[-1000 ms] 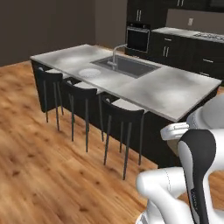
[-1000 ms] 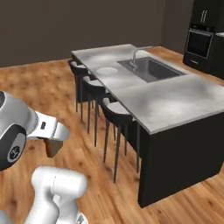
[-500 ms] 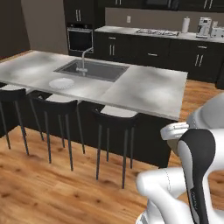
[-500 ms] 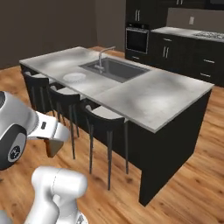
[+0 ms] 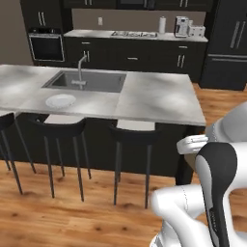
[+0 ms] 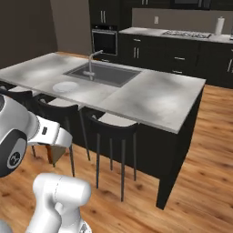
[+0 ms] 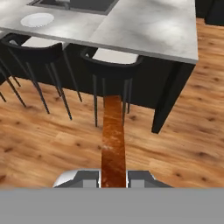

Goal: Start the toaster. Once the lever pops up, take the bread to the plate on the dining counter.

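**Toast pinched edge-on in the gripper, out over the floor short of the counter**

So the bread is clamped between the two fingers of the gripper, which are closed tight on it with the slice filling the whole gap. In the hand view you're looking at it edge-on, just a thin brown strip of crust. Its long axis runs straight away from the fingers, pointing at the nearest bar stool and the edge of the dining counter beyond it. The far end of the slice is up in the air above the wood floor, not touching anything.

From the right base view you can catch a small bit of the slice poking down under the white wrist, hanging in front of the left-hand stools' legs.

The plate is sitting on the counter top, near the front edge, just in front of the sink's near left corner. It's well apart from the bread, up in the top left corner of the hand view. The steel sink with its faucet is inset behind the plate.

Three dark stools are tucked under the counter's near side. Way at the back, the toaster sits on the far worktop next to a coffee machine and a paper towel roll, with the cooktop to their left and a wall oven further left
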Controlling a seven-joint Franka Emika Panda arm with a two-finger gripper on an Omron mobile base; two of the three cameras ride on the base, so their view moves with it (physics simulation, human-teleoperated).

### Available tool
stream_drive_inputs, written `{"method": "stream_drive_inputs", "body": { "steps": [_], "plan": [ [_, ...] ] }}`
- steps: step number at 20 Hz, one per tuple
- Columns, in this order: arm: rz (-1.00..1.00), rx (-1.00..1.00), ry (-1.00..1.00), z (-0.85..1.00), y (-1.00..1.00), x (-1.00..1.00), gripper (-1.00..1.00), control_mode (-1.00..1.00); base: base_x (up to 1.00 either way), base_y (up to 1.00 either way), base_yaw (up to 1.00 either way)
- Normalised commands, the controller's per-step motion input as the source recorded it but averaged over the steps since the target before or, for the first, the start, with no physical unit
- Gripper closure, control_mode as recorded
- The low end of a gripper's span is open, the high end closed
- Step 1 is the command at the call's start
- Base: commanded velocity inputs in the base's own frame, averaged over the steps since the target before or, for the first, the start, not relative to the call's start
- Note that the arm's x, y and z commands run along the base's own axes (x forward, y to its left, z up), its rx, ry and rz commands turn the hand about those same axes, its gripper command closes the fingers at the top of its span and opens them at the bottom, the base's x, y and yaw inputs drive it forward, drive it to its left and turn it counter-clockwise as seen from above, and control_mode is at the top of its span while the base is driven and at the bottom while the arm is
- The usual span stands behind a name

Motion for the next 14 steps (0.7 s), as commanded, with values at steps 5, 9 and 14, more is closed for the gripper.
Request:
{"method": "stream_drive_inputs", "body": {
  "steps": [5, 9, 14],
  "plan": [
    [0.00, 0.00, 0.00, 0.00, 0.00, 0.00, 1.00, 1.00, 0.00, 1.00, -0.35],
    [0.00, 0.00, 0.00, 0.00, 0.00, 0.00, 1.00, 1.00, 0.03, 1.00, -0.27],
    [0.00, 0.00, 0.00, 0.00, 0.00, 0.00, 1.00, 1.00, 0.25, 1.00, -0.29]
  ]
}}
